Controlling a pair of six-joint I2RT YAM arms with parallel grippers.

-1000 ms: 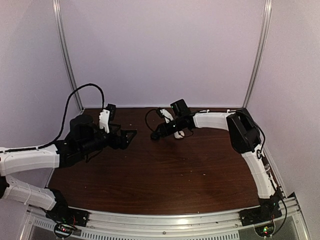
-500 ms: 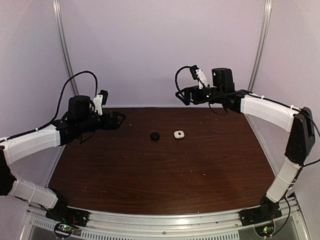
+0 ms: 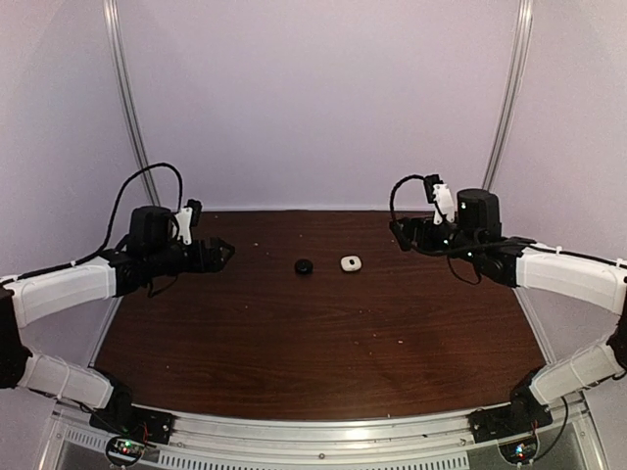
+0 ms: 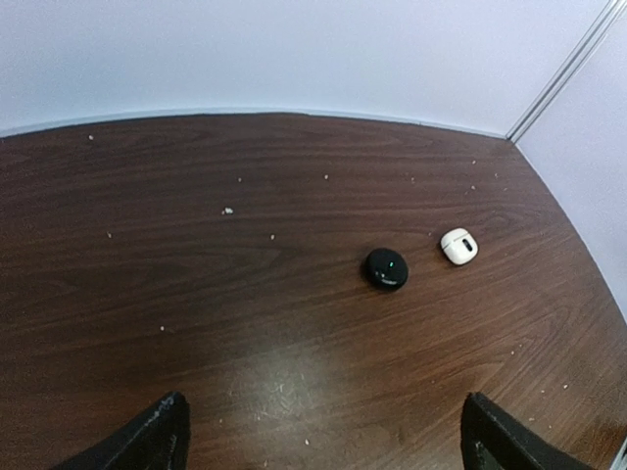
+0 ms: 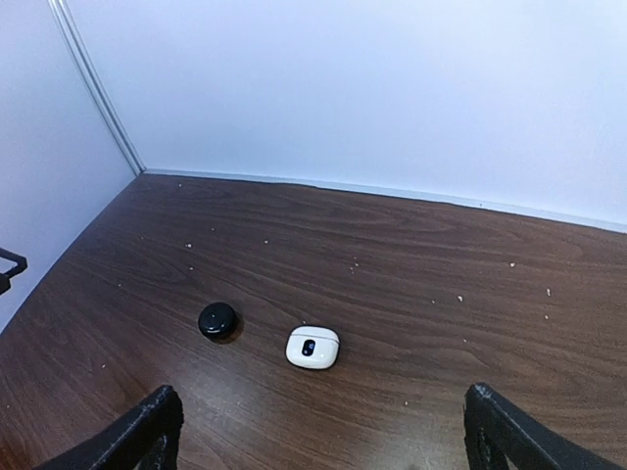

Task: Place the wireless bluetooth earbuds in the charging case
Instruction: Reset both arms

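Observation:
A white charging case lies shut on the dark wooden table, with a round black case just to its left, also shut. The left wrist view has the black case and the white case far ahead. From the right wrist the white case and black case lie closer. The wireless bluetooth earbuds show in no view. My left gripper hangs open at the left, well away from both cases. My right gripper hangs open at the right, raised above the table. Neither holds anything.
Small pale specks dot the table. White walls close in the back and both sides, with metal posts at the back corners. A black cable loops over the left arm.
The right arm lifted off the two cases, swung up and back to the right, and its gripper opened. The left arm drew back to the left. Both cases now lie uncovered.

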